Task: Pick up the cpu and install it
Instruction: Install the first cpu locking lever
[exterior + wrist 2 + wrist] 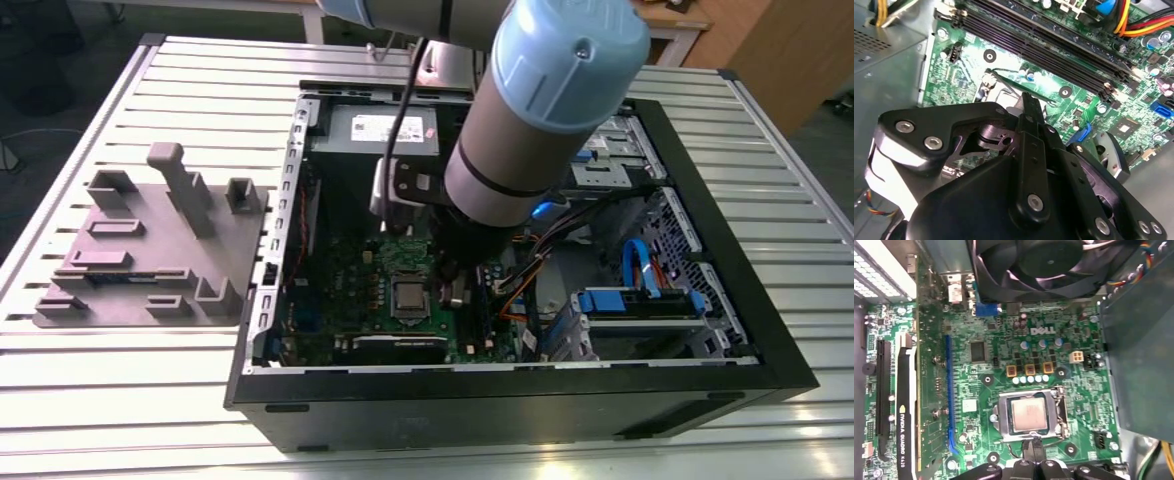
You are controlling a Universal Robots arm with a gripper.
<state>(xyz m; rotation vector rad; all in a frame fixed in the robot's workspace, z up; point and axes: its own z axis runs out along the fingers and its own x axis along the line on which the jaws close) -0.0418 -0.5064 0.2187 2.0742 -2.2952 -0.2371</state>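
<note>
The cpu [1028,415], a silvery square chip with a thin tan rim, lies flat inside the metal-framed socket [1061,415] of the green motherboard [979,385]. In the exterior view the cpu [406,297] shows in the middle of the board inside the open computer case. My gripper [1034,446] hangs just above the board at the socket's edge, beside the chip and not touching it. Its two black fingers are pressed together with nothing between them. In the second wrist view the gripper [1030,105] covers most of the socket.
A black fan [1039,265] stands over the board near the socket, and a graphics card [906,410] runs along one side. Memory slots [1054,50] and coloured cables [1134,20] lie close by. A grey fixture tray [147,250] sits on the slatted table at the exterior view's left.
</note>
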